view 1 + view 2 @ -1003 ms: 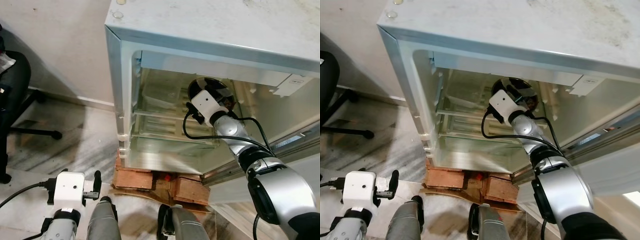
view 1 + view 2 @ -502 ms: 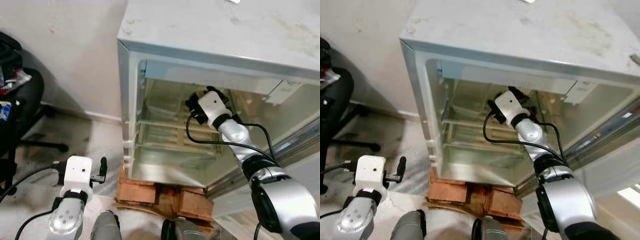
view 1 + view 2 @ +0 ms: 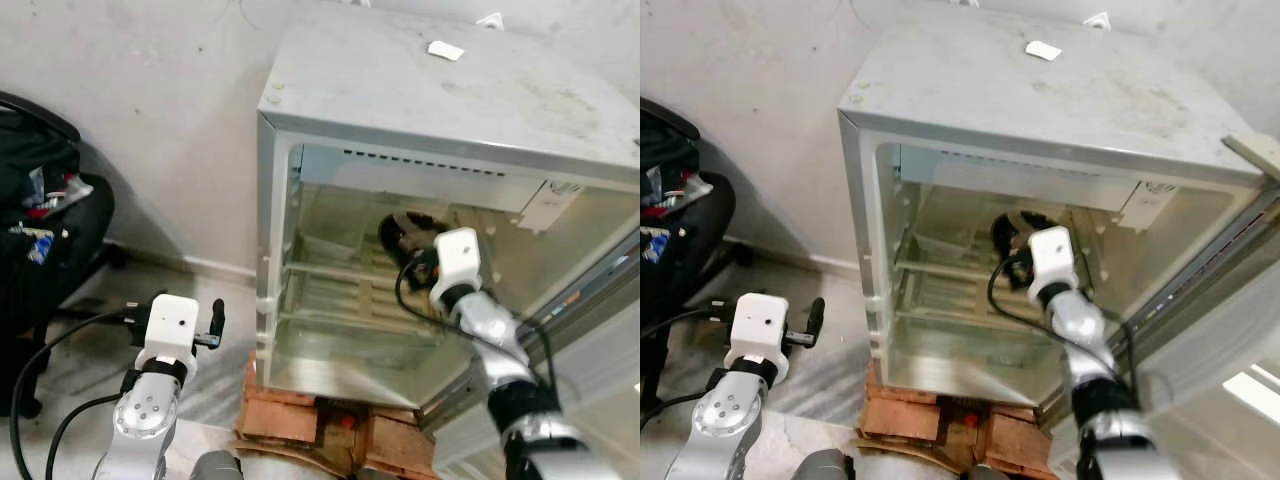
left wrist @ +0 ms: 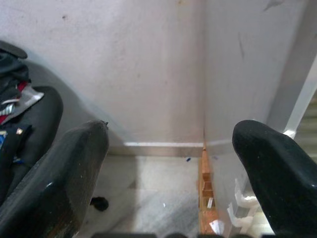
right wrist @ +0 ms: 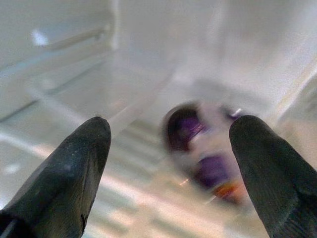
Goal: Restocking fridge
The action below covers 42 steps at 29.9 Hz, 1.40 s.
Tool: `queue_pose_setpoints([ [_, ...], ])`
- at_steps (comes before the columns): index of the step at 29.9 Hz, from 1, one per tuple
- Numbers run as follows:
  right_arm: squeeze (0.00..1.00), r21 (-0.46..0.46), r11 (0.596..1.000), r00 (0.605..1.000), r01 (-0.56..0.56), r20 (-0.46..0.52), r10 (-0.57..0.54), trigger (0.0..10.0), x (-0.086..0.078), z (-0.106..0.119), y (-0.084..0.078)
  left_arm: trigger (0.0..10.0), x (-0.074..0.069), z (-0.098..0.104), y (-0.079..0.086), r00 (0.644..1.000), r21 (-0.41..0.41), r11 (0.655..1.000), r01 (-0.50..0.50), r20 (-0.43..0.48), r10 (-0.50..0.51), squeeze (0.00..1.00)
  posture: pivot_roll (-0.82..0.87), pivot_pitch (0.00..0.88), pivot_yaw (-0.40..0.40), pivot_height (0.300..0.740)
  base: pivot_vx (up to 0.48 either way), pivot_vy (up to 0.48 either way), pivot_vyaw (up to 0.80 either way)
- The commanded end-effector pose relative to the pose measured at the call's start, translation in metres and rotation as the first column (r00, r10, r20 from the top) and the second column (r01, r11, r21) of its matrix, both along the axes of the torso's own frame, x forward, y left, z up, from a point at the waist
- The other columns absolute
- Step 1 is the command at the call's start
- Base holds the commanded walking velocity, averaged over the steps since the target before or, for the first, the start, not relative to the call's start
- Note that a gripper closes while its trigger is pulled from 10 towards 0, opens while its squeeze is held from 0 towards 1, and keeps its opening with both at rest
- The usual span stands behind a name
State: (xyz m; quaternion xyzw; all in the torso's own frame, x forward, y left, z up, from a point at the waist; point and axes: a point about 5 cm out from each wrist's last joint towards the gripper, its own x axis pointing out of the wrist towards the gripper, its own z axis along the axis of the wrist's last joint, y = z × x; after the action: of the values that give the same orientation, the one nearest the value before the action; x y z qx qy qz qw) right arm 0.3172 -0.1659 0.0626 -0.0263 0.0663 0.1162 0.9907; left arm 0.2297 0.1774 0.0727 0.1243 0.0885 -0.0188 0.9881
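Right gripper (image 5: 168, 148) spread inside fridge (image 3: 440, 120); purple pkg (image 5: 200, 151) label blurred, unreadable

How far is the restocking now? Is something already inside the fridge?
One dark purple item already lies on the fridge shelf, blurred. The right gripper is open in front of it, holding nothing. The left gripper is open and empty beside the fridge. The other shelves look bare, so most stocking seems left.

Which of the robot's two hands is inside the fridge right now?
The right hand, drawing back inside the open fridge from a dark item on the shelf. The left hand hangs outside, beside the fridge's left wall.
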Motion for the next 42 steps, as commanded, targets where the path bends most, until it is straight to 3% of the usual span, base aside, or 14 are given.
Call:
queue_pose_setpoints([
  [1,0.00,0.051,0.998,0.999,0.043,0.016,-0.044,10.0,0.001,0.008,-0.006,10.0,-0.001,-0.005,-0.001,1.000,-0.003,1.000,-0.001,-0.015,0.001,0.00,0.12,0.000,-0.097,0.740,0.000,0.000,0.00],
  [4,0.00,0.067,0.997,0.999,0.037,0.003,-0.037,10.0,-0.004,0.004,-0.004,10.0,-0.002,-0.008,-0.001,1.000,-0.015,1.000,-0.007,-0.026,0.007,0.00,0.12,0.000,-0.101,0.740,0.000,0.000,0.00],
  [8,0.00,0.122,0.976,0.979,0.182,-0.119,-0.168,10.0,-0.021,-0.014,-0.010,10.0,-0.005,-0.017,-0.007,0.998,-0.018,0.999,0.027,-0.047,-0.028,0.00,0.11,0.000,-0.097,0.740,-0.184,0.000,0.00],
  [13,0.00,0.152,0.965,0.969,0.215,-0.159,-0.190,10.0,-0.026,-0.021,-0.008,10.0,-0.004,-0.021,-0.009,0.998,-0.019,0.999,0.041,-0.055,-0.042,0.00,0.10,0.000,-0.103,0.740,-0.252,0.000,0.00],
  [26,0.00,0.115,0.971,0.953,0.210,-0.245,-0.177,10.0,-0.030,-0.037,-0.009,10.0,0.004,-0.025,-0.010,0.996,-0.016,0.998,0.067,-0.050,-0.068,0.00,0.11,0.000,-0.121,0.740,-0.251,0.000,0.00],
  [29,0.00,0.072,0.971,0.951,0.229,-0.230,-0.208,10.0,-0.029,-0.037,-0.007,10.0,0.008,-0.024,-0.010,0.996,-0.011,0.997,0.077,-0.046,-0.077,0.00,0.11,0.000,-0.126,0.740,-0.285,0.000,0.00],
  [34,0.00,0.086,0.974,0.965,0.210,-0.178,-0.192,10.0,-0.023,-0.028,-0.004,10.0,0.013,-0.023,-0.008,0.995,0.005,0.996,0.092,-0.037,-0.092,0.00,0.11,0.000,-0.139,0.740,-0.352,0.000,0.00],
  [40,0.00,0.119,0.972,0.972,0.202,-0.146,-0.184,10.0,-0.015,-0.018,0.001,10.0,0.022,-0.029,0.004,0.996,0.023,0.997,0.072,-0.051,-0.071,0.00,0.08,0.000,-0.085,0.740,-0.152,0.000,0.00],
  [42,0.00,0.096,0.967,0.968,0.235,-0.109,-0.224,10.0,-0.014,-0.014,-0.003,10.0,0.025,-0.028,0.003,0.996,0.024,0.997,0.072,-0.048,-0.070,0.00,0.07,0.000,-0.073,0.740,-0.052,0.000,0.00],
])
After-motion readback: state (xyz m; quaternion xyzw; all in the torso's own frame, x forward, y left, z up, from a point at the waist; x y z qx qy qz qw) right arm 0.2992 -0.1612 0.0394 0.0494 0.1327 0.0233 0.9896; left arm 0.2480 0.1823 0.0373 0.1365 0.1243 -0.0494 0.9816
